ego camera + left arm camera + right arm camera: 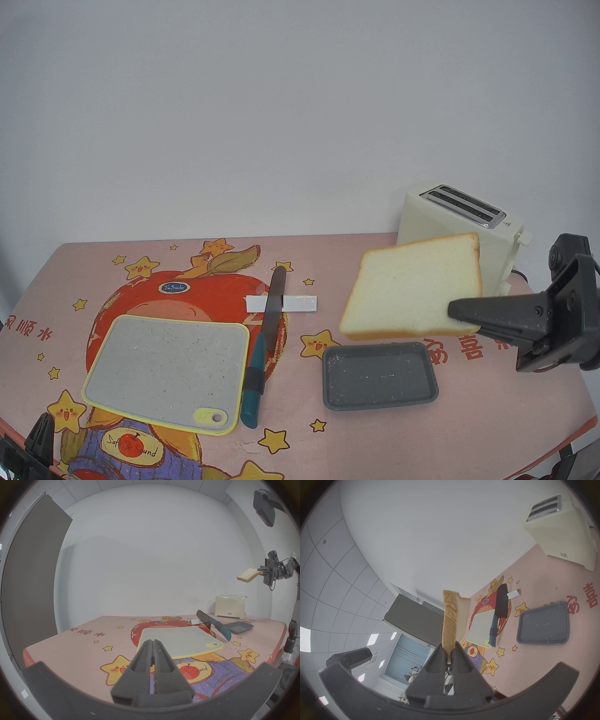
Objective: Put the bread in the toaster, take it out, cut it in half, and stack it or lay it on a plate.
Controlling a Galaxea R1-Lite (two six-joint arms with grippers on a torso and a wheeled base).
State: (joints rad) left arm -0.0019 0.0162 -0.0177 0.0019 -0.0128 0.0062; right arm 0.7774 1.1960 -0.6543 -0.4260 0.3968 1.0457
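A slice of white bread (412, 287) hangs in the air above the grey plate (379, 376), held by its edge in my right gripper (456, 309), which is shut on it. The right wrist view has the bread (449, 622) edge-on between the fingers (437, 661). The cream toaster (462, 228) stands behind, at the table's far right, both slots empty. A knife (265, 340) with a teal handle lies beside the grey cutting board (165, 372). My left gripper (153, 658) is shut and empty, low over the table's near left corner.
A small white card (281, 304) lies under the knife blade. The table carries a pink cloth with an apple and stars. A pale wall stands right behind the table. The toaster's lever (524, 237) juts out on its right side.
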